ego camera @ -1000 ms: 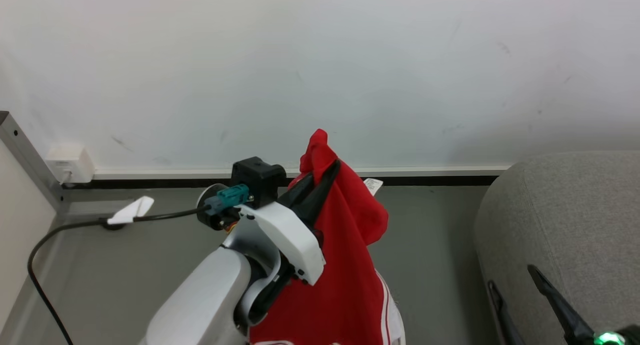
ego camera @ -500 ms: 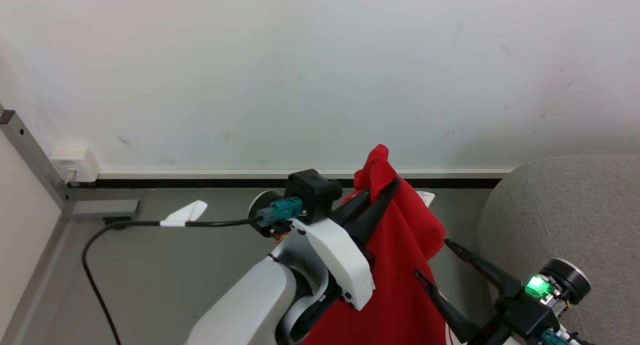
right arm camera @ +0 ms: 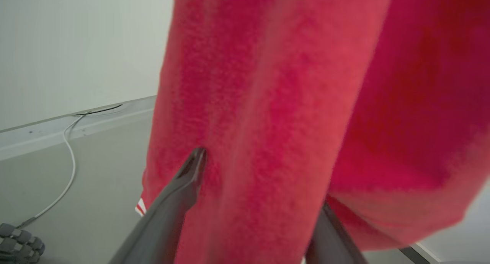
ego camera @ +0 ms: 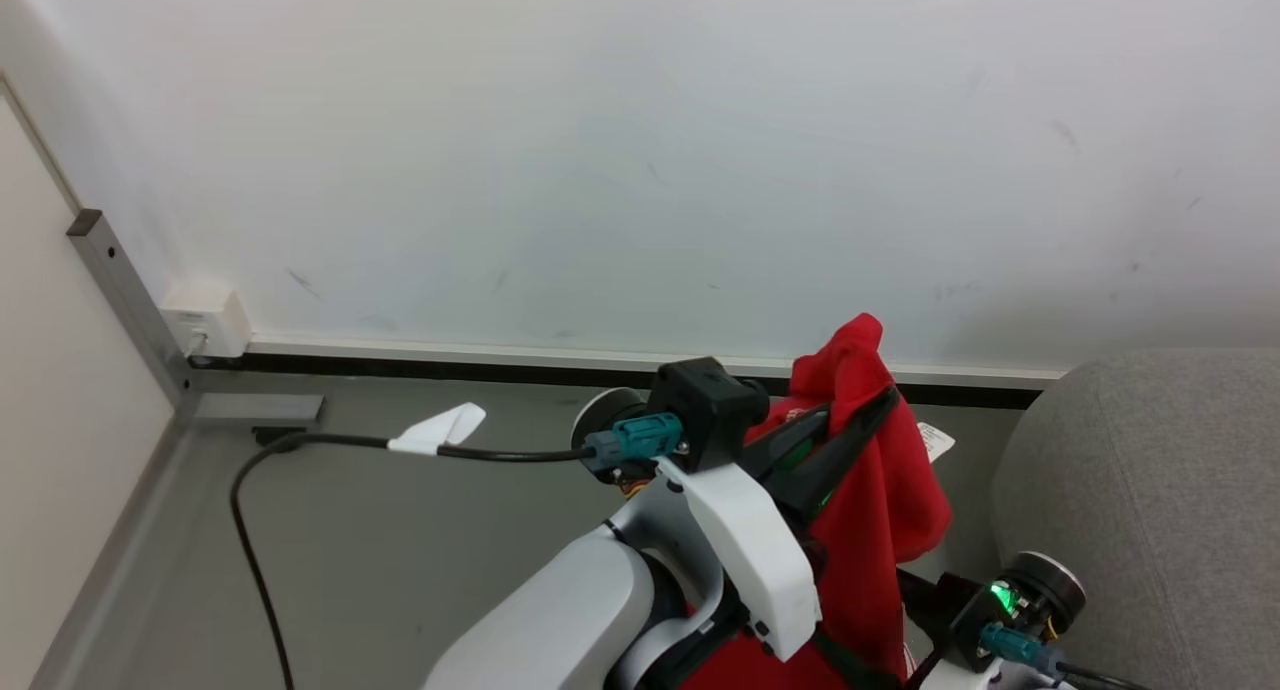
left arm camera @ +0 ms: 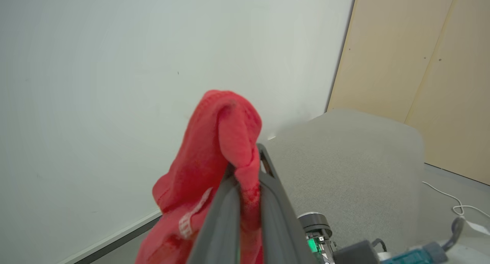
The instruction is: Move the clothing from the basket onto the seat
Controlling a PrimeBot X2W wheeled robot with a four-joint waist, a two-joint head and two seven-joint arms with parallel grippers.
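My left gripper (ego camera: pixel 845 415) is shut on a bunched fold of the red clothing (ego camera: pixel 885 500) and holds it up in the air; the fabric hangs down from it. In the left wrist view the fold (left arm camera: pixel 226 141) pokes out above the pinching fingers (left arm camera: pixel 226 202). My right gripper (right arm camera: pixel 262 180) is open, and its two fingers straddle the hanging red cloth (right arm camera: pixel 268 84) lower down. In the head view its wrist with a green light (ego camera: pixel 1030 590) sits just right of the cloth. The grey seat (ego camera: pixel 1150 510) is close on the right. The basket is out of view.
A white wall with a dark skirting strip (ego camera: pixel 500 368) runs behind. A black cable with a white tag (ego camera: pixel 440 432) crosses the grey floor from my left wrist. A wall socket box (ego camera: pixel 205 322) and a metal post (ego camera: pixel 125 290) stand at the left. A white cord (right arm camera: pixel 69 153) lies on the floor.
The camera has shifted. My left gripper has carried the red clothing rightward, nearer the seat. My right gripper has come up from the lower right and now spans the hanging cloth.
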